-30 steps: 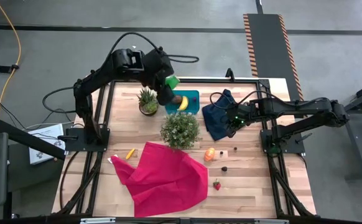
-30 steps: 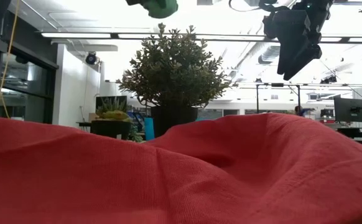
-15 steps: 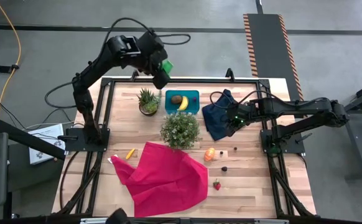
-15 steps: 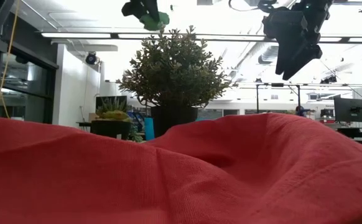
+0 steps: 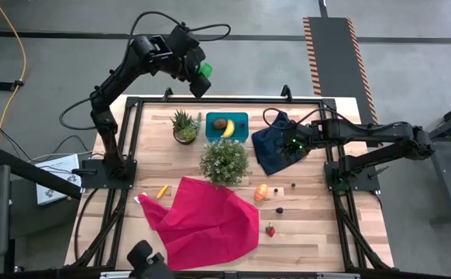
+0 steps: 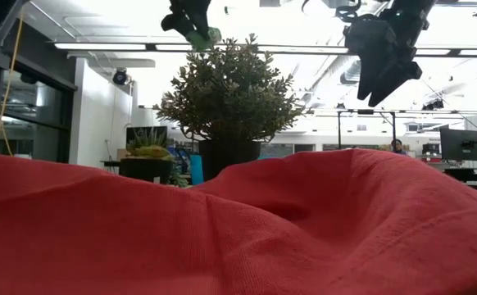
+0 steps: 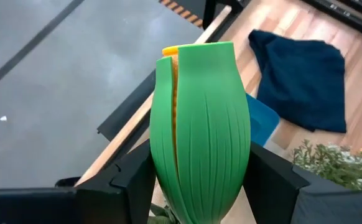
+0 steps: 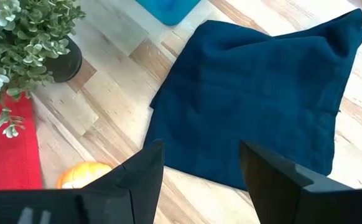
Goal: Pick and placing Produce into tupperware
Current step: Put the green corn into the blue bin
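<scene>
One red cloth [image 5: 206, 221] and one navy cloth [image 5: 272, 143] lie on the table [image 5: 326, 232], the navy one directly under the right gripper [image 5: 290, 149], whose fingers are spread with nothing between them. Two potted plants stand toward the table from the left gripper [image 5: 203, 76]: a bushy plant [image 5: 224, 161] and a spiky plant [image 5: 184, 126]. One tupperware [image 5: 239, 118], below and inward of that raised gripper, holds a banana [image 5: 229, 128] and a brown oval [image 5: 220, 123]. The left gripper, beyond the table's far edge, is clamped on one green piece [image 7: 201, 130]; only its wrist view reveals the yellow-orange core. The high view shows an orange piece [image 5: 262, 191], one strawberry [image 5: 270, 229] and three dark bits [image 5: 280, 209].
</scene>
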Tool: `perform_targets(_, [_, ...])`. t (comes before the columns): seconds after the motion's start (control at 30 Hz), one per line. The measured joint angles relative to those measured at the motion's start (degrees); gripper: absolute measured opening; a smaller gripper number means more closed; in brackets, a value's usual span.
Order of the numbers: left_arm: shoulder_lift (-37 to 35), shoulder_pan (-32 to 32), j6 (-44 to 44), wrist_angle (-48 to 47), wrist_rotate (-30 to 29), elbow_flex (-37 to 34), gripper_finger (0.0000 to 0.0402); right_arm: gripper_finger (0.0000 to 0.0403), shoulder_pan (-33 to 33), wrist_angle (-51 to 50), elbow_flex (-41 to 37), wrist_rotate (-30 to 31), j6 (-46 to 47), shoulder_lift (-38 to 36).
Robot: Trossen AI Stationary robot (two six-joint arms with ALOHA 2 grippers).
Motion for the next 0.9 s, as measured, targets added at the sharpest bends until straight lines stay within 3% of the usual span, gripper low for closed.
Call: perform_targets(0.9, [16.4,0.6,6.5,2.9,4.6,0.0,0.0196,0.0199,-2.2,0.2,0.0,0.0,2.7,0.0])
